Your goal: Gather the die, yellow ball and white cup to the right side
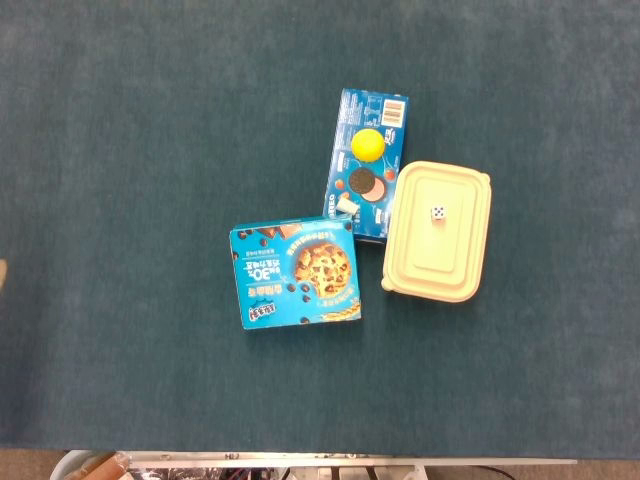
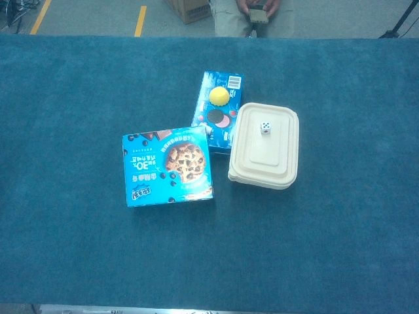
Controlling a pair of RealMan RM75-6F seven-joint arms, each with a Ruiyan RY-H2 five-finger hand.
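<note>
Head view and chest view show neither hand, so how the fingers lie cannot be told, nor which arm is nearer. The die sits on the cream container's lid, right of centre. Just left, the yellow ball rests on the long Oreo box. No white cup is clearly visible. Lower left lies the cookie box.

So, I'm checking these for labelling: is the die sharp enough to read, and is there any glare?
Head view: the die on the cream container is soft, its pips smeared; no glare. Chest view: the die is slightly crisper; lighting is even, with faint shadows and no hot spots on the yellow ball.
</note>
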